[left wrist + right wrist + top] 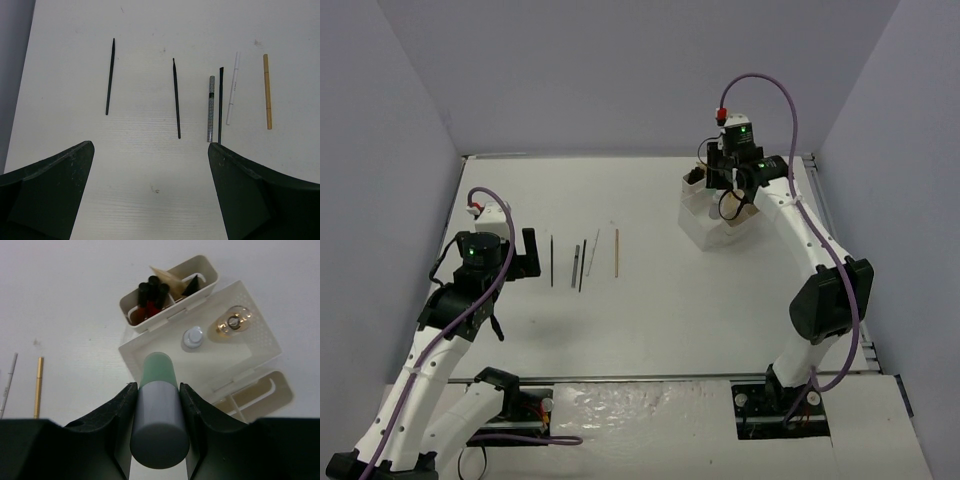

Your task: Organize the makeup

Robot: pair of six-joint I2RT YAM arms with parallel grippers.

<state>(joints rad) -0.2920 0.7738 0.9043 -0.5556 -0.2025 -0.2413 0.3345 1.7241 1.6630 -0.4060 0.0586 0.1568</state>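
The right gripper (pixel 157 390) clasps a green-capped grey bottle (pixel 159 415) above the partly filled white organizer (pixel 131 354). Six slim pencils and brushes (pixel 176 97) lie unsorted on the table (pixel 150 200) beneath the wide-spread left gripper (pixel 151 146).

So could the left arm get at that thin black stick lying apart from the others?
Probably yes. The left gripper is open and pointed that way, and the black stick lies alone on the bare table, with nothing between them.
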